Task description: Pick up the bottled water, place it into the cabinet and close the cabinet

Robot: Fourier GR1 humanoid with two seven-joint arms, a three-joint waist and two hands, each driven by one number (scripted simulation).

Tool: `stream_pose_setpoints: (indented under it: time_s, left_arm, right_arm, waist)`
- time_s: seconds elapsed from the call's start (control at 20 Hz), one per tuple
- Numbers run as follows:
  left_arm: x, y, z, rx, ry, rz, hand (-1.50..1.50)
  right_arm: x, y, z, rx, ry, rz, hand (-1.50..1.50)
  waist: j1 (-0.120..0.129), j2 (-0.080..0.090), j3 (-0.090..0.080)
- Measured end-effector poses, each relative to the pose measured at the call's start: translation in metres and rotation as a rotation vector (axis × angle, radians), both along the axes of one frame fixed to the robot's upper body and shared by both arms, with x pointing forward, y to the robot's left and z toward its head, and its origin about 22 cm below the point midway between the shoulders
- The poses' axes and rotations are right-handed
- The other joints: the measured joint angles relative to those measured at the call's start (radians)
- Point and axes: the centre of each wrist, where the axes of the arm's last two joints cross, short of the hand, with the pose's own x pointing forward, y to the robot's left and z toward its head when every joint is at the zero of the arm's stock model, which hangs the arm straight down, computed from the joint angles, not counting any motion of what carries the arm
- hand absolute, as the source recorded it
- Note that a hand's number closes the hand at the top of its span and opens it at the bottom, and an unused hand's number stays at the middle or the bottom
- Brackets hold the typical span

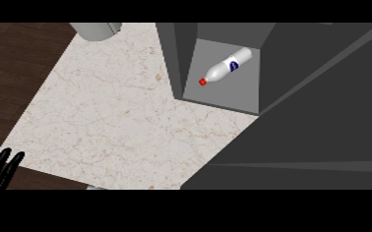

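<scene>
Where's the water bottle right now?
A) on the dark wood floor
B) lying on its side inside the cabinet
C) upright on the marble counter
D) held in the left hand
B: the bottled water lies on its side on the floor of the open cabinet, red cap toward the counter.

- Counter: pale marble-look stone with faint brown veins, smooth.
- Cabinet: matt grey panels.
- Bottled water: glossy white plastic, red cap.
- Floor: dark wood.
</scene>
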Motion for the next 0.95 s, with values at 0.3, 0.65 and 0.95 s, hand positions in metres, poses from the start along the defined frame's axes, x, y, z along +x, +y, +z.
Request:
stream_pose_setpoints:
  time_s: [0.3,0.65,0.95]
  left_arm:
    - [-0.003,0.004,-0.002,-0.008,0.02,0.015,-1.5]
    - [-0.002,0.01,0.0,-0.018,0.032,0.019,-1.5]
    - [-0.004,0.011,-0.003,-0.024,0.037,0.022,-1.5]
  right_arm:
    - [0.058,0.012,-0.001,0.002,0.042,-0.201,1.5]
    - [0.144,0.042,0.017,-0.052,0.096,-0.351,1.5]
    - [0.18,0.059,0.016,-0.09,0.14,-0.338,1.5]
  waist:
    - [-0.025,-0.012,0.004]
    - [-0.053,-0.021,0.009]
    - [-0.098,-0.048,0.021]
